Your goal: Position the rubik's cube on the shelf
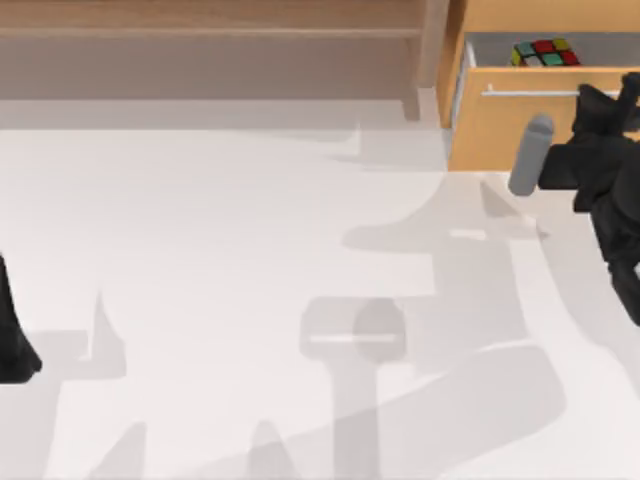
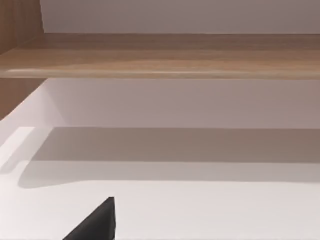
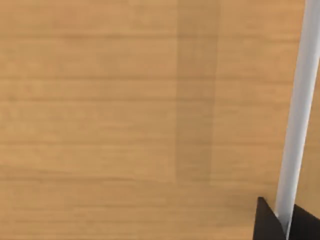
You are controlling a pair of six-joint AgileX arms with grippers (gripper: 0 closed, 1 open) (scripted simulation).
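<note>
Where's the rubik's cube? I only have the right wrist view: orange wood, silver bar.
Observer: The small black-framed rubik's cube with coloured stickers lies inside the orange-wood drawer, at the top view's upper right.
Operator: Drawer open?
Observer: Yes, pulled out. The right gripper grips its silver handle.
Operator: Shelf?
Observer: The long light-brown wooden shelf stands just left of the drawer.
Operator: Left arm?
Observer: The left arm is parked at the table's left edge.

Bright, even light w/ no glare; I see soft grey arm shadows across the white table (image 1: 200,250), edges slightly blurred.
</note>
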